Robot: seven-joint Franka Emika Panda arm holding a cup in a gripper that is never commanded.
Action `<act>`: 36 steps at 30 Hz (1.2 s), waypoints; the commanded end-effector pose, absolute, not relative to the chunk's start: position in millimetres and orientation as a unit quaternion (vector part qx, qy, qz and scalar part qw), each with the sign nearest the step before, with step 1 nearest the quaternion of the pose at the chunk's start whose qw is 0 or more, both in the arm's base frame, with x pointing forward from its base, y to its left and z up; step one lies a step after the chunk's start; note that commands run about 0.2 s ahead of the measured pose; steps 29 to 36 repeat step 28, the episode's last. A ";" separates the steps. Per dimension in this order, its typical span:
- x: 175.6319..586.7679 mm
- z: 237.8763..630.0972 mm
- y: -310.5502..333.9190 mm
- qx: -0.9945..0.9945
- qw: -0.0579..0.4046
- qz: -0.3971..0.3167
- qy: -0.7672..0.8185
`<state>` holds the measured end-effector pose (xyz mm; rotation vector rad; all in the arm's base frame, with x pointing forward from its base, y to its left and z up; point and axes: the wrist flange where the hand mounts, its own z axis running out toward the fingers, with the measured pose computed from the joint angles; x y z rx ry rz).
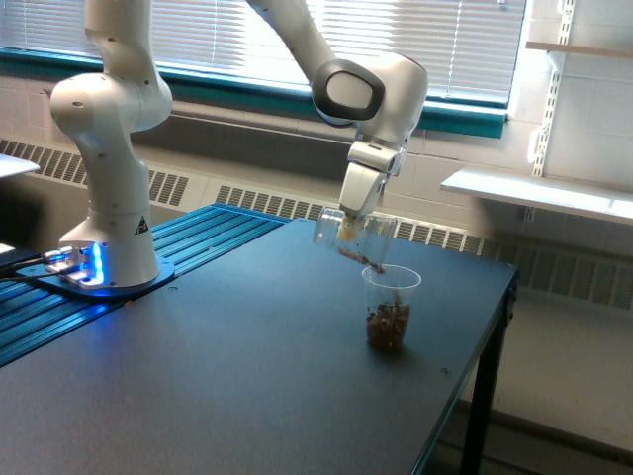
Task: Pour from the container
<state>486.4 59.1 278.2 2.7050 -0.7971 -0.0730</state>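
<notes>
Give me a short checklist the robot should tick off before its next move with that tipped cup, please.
1. Pincer grips the tilted clear smooth plastic cup: ok.
2. Its flared rim sits over the upright clear receiving cup: ok.
3. Brown pellets land inside, none seen on the dark table: ok.
4. Receiving cup has spare room: ok.
5. Tilted cup fully emptied: not ok, a few pellets near its rim.
6. Exact fill level reached: cannot tell.

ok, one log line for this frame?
tool: shut on container | container: tilted, brown pieces falling | standing cup: upright on table, partly filled
</notes>
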 end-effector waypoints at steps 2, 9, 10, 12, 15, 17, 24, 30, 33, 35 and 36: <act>489.8 277.2 61.0 0.948 0.161 -0.032 -0.273; 492.0 278.4 62.2 0.948 0.158 -0.033 -0.275; 492.2 278.6 62.2 0.948 0.158 -0.033 -0.275; 492.6 279.0 62.7 0.948 0.155 -0.033 -0.274; 493.1 279.6 63.2 0.949 0.154 -0.032 -0.275; 493.7 280.5 63.8 0.949 0.152 -0.030 -0.275; 494.3 284.8 64.0 0.949 0.143 -0.024 -0.279; 495.4 288.1 61.3 0.948 0.139 -0.016 -0.286; 495.4 288.1 61.3 0.948 0.139 -0.016 -0.286; 495.4 288.1 61.3 0.948 0.139 -0.016 -0.286; 495.4 288.1 61.3 0.948 0.139 -0.016 -0.286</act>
